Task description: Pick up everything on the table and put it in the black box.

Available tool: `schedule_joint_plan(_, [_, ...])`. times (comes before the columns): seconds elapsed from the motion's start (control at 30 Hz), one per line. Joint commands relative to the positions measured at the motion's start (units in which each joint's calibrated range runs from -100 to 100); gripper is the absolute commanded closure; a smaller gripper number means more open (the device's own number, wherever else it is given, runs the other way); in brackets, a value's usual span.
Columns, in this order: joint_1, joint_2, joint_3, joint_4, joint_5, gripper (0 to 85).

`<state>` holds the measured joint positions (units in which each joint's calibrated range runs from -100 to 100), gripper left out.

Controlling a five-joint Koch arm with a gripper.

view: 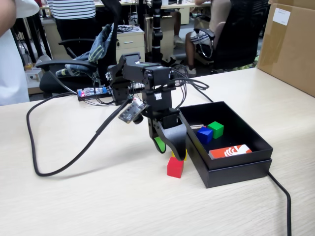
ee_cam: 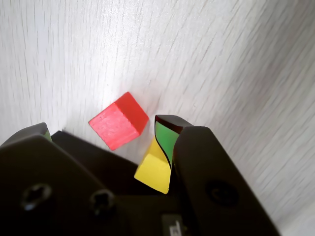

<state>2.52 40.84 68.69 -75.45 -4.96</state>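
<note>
My gripper (view: 170, 151) hangs open just above the table (view: 88, 201), close to the left wall of the black box (view: 236, 172). In the wrist view the gripper (ee_cam: 106, 127) has its jaws wide apart, with nothing held. The red cube (ee_cam: 118, 127) lies on the table between the tips; in the fixed view the red cube (view: 175, 167) sits just in front of them. The yellow cube (ee_cam: 155, 167) lies on the table, partly hidden beneath the right jaw, and only a sliver of the yellow cube (view: 173, 154) shows behind the gripper. A blue cube (view: 204, 134) and a green cube (view: 215, 129) lie inside the box.
A red-and-white card (view: 230, 151) and a thin stick (view: 197, 126) also lie in the box. A black cable (view: 59, 167) loops over the table's left part, another (view: 283, 196) runs off the box's right corner. A brown carton (view: 290, 44) stands far right.
</note>
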Motion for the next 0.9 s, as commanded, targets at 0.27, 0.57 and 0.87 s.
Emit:
schedule_joint_plan(0.27, [0.93,4.43,5.83,3.96,-0.59,52.9])
schedule_joint_plan(0.57, [0.1,0.41,5.29,1.46,1.03,79.9])
schedule_joint_plan(0.87, [2.88,-32.64,-2.6,-1.65,2.2,79.8])
